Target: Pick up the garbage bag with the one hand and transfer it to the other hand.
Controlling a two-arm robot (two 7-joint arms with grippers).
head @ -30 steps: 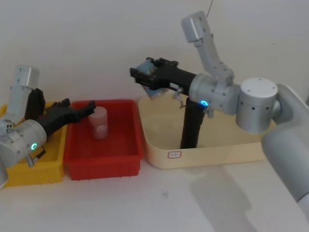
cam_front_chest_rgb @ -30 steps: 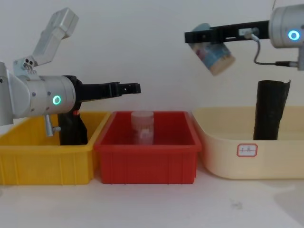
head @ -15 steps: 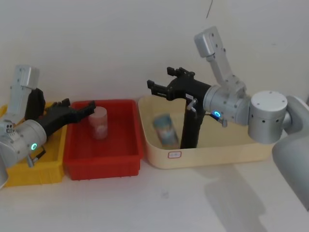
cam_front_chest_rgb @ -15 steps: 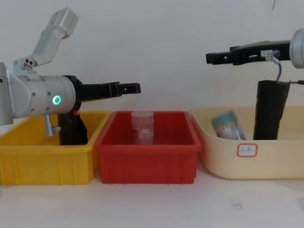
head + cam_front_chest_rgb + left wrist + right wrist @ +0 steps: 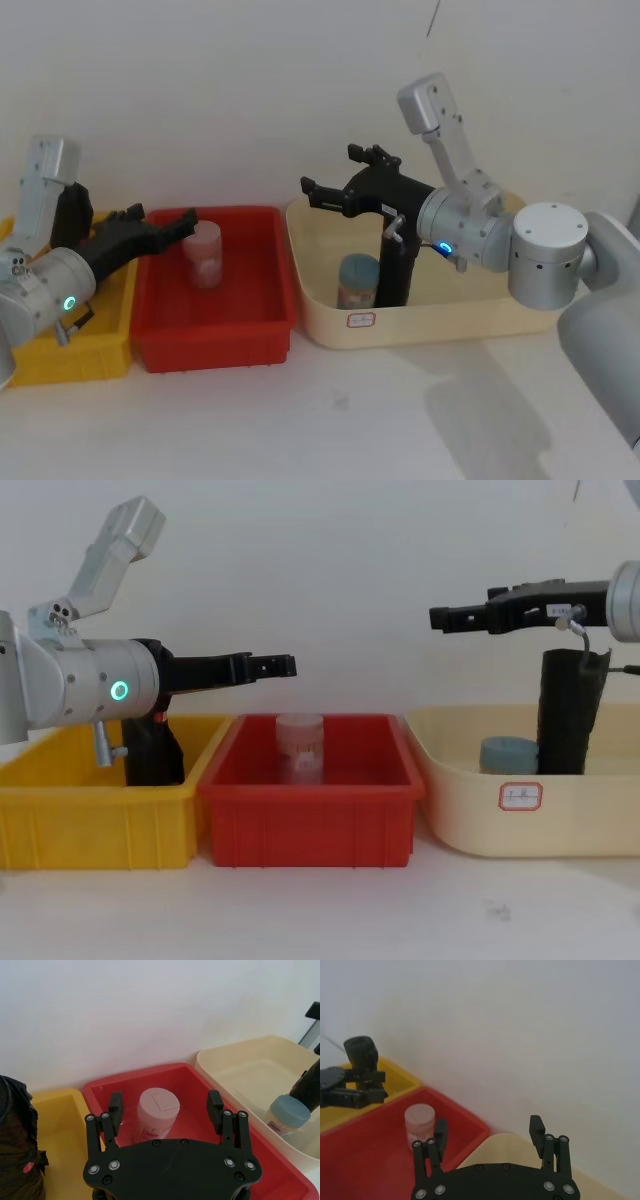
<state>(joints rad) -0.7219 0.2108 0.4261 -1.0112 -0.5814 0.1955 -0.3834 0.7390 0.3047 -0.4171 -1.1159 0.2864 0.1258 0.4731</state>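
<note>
One black garbage bag roll (image 5: 394,268) (image 5: 570,712) stands upright in the cream bin (image 5: 420,325) (image 5: 580,825). A second black roll (image 5: 150,748) (image 5: 17,1145) stands in the yellow bin (image 5: 70,360) (image 5: 90,825), beside my left arm. My left gripper (image 5: 165,228) (image 5: 270,665) (image 5: 165,1105), on the green-ring arm, hangs open and empty above the red bin (image 5: 215,335) (image 5: 310,820). My right gripper (image 5: 335,175) (image 5: 460,615) (image 5: 489,1130), on the blue-ring arm, is open and empty above the cream bin's left end, higher than the roll's top.
A pink-lidded jar (image 5: 205,255) (image 5: 300,748) (image 5: 157,1115) stands in the red bin under my left gripper. Next to the roll in the cream bin stands a blue-lidded jar (image 5: 357,282) (image 5: 508,755) (image 5: 285,1115). The three bins sit side by side against a white wall.
My right gripper opened and let go of the blue-lidded jar, which dropped into the cream bin and now stands upright by the roll. The left arm has not moved.
</note>
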